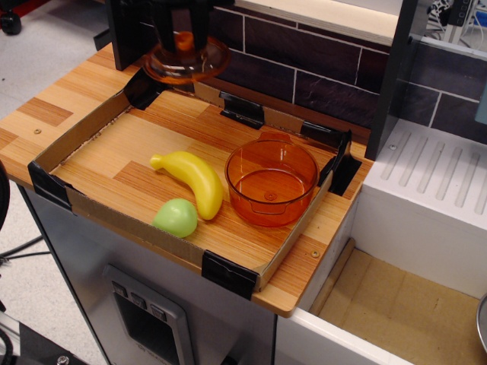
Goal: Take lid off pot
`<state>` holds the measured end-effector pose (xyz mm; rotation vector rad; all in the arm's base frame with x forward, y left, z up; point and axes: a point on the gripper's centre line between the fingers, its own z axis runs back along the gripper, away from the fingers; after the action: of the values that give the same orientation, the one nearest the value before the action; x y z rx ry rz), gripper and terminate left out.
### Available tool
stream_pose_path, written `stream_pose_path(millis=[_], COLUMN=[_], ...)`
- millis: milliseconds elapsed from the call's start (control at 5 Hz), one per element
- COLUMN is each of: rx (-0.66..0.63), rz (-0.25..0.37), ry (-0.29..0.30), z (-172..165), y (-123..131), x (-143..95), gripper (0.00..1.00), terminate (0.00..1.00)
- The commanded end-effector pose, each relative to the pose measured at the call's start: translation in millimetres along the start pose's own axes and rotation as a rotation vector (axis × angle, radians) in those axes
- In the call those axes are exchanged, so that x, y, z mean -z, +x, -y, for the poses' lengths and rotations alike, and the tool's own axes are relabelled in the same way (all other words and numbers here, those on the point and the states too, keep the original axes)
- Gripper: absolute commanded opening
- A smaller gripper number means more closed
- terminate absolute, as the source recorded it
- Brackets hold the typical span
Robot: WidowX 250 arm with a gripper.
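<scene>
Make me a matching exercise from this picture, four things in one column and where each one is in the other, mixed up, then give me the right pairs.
Things:
1. lid
2. pot
3. banana
4. green ball

Places:
A. at the tray's front edge, just in front of the banana
B. held up by the gripper over the tray's far left corner
C. open, on the right side of the tray
D. lying in the middle of the tray, left of the pot

Pairs: 1-B, 2-C, 3-D, 4-A
</scene>
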<state>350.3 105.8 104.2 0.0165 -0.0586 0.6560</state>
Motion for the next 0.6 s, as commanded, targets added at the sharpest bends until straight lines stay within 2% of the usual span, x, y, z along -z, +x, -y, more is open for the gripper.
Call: stream_pose_path(millis=[0, 200, 400], rx=[0.027, 0.043, 0.034], rz=[0.076, 0.1, 0.091], ry=[0.002, 0.007, 0.037], z=[-8.2, -12.5, -14.5], y=[6.5, 5.5, 7.1], x=[5.4, 16.1, 32.1], gripper=[0.0, 0.0, 0.0], terminate=[0.0, 0.0, 0.0])
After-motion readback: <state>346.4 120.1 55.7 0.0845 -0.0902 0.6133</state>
